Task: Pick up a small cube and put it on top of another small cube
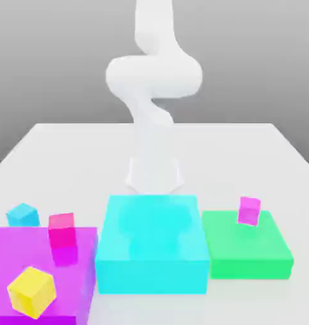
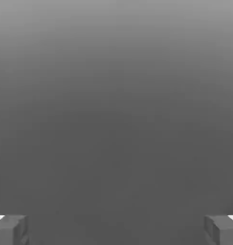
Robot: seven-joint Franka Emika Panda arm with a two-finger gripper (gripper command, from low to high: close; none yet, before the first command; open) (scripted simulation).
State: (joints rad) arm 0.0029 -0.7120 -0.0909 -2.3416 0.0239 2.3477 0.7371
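Observation:
A small sky-blue cube [image 1: 22, 215] rests on the white table just behind the big magenta block [image 1: 80, 266], at the exterior view's left. A small pink cube [image 1: 61, 230] stands on that magenta block near its back edge. Another small pink cube [image 1: 249, 210] sits on the green block [image 1: 258, 251] at the exterior view's right. My white arm [image 1: 153, 76] comes down at the middle, behind the big cyan block [image 1: 150, 254], well apart from all the small cubes. In the hand view my gripper [image 2: 116, 230] is open, its fingertips [image 2: 10, 229] far apart with nothing between them.
A yellow cube [image 1: 32, 291] lies tilted on the front of the magenta block. The three big flat blocks stand side by side along the table's near edge. The white table [image 1: 245, 159] stretches back behind them.

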